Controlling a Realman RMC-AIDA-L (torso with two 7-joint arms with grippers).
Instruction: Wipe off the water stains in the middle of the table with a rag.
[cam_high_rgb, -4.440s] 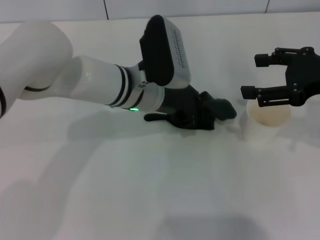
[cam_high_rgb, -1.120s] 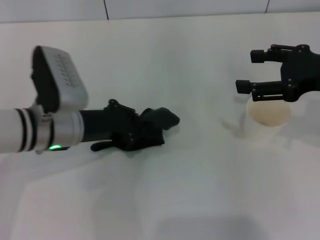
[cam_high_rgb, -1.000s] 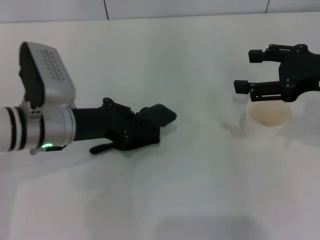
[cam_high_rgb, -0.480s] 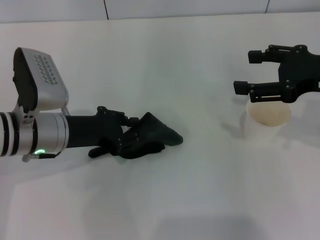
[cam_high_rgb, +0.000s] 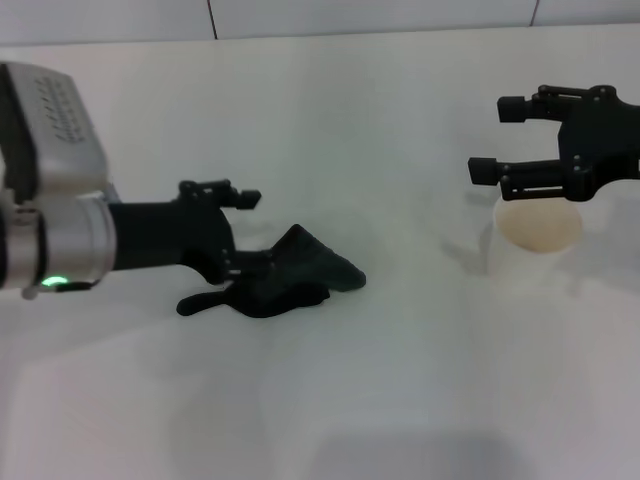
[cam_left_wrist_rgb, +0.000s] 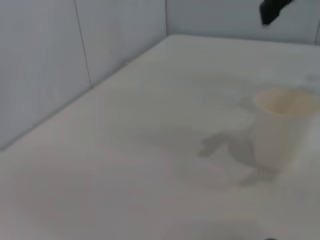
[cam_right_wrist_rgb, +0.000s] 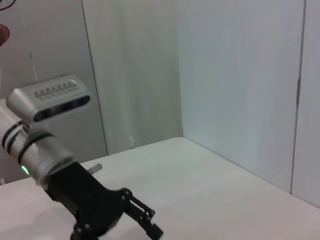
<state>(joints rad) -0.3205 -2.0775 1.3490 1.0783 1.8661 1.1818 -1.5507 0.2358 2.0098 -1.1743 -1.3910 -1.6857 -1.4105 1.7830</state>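
The rag, a dark cloth wad, lies on the white table left of the middle. My left gripper is open just left of it: one finger is raised above the rag and the lower one hovers over the table at the rag's edge. The right wrist view shows this left gripper from afar. My right gripper is open and empty, hovering above the cup at the right. No orange-amber water stains show in any view.
A translucent white plastic cup stands at the right under my right gripper; it also shows in the left wrist view. Grey wall panels run along the table's far edge.
My left arm pulled back from near the cup toward the left, dragging the rag across the table. Its fingers have now spread open and the rag lies loose on the table. The right gripper barely moved.
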